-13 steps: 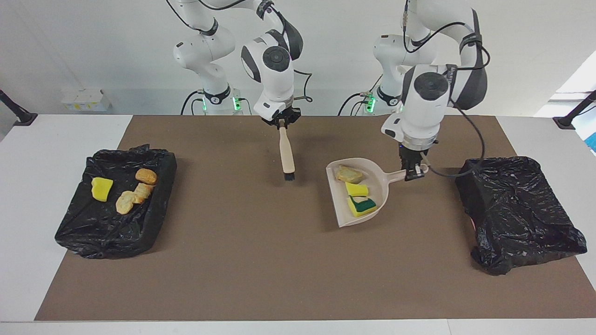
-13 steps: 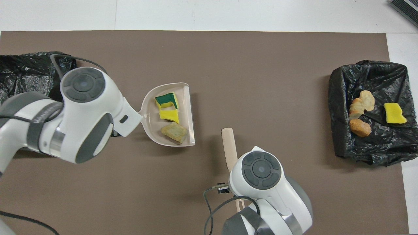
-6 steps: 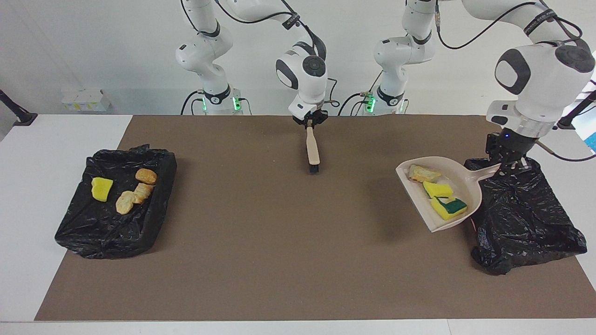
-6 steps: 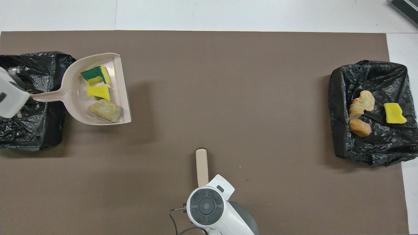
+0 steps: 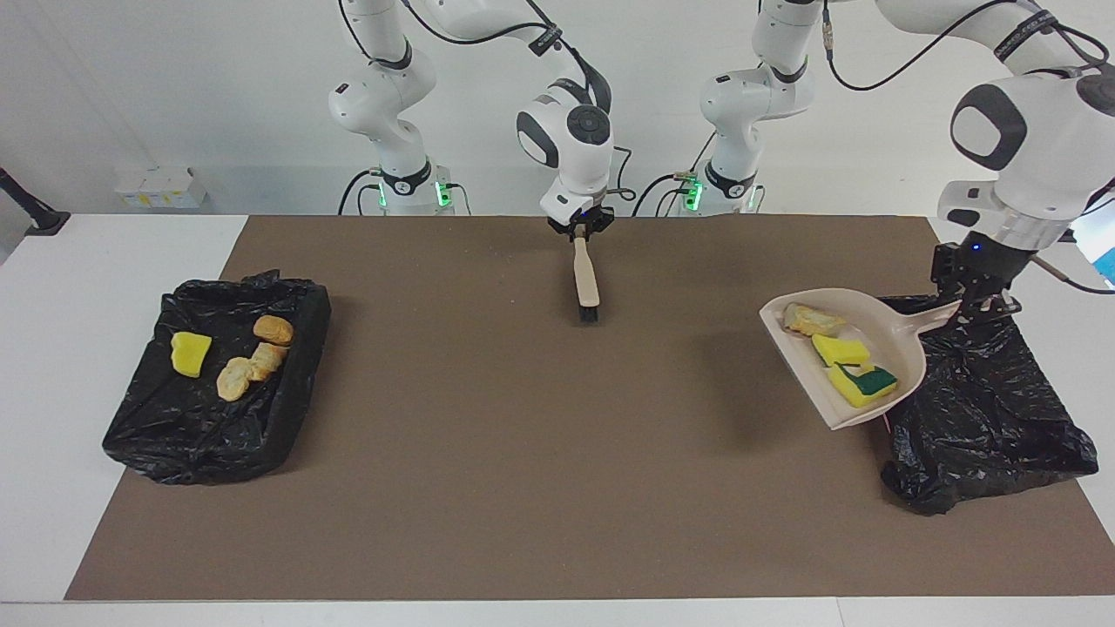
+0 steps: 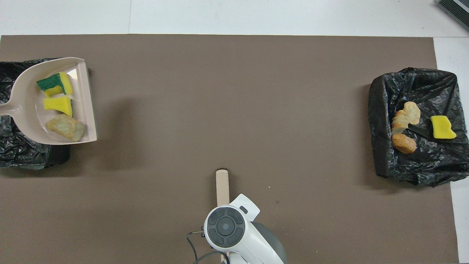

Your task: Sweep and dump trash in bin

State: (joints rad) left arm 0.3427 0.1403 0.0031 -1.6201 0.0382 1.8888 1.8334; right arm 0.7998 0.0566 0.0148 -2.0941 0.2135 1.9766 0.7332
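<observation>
- Three scraps of trash (image 5: 841,351) lie in the beige dustpan (image 5: 888,331), held up over the edge of a black-bagged bin (image 5: 984,409) at the left arm's end of the counter (image 5: 523,488).
- The left gripper (image 5: 977,306) has its jaws clamped on the dustpan's handle.
- Four more scraps (image 5: 239,357) sit in the other bagged bin (image 5: 218,435).
- The right gripper (image 5: 578,230) is at the top of the brush (image 5: 585,280); I cannot tell how its jaws stand.

Left gripper (image 5: 977,306) carries the loaded dustpan (image 5: 880,318) from mid-mat to the black bin (image 5: 993,409) edge. Right gripper (image 5: 578,232) is at the top of the brush (image 5: 585,277), how its jaws stand unclear.
</observation>
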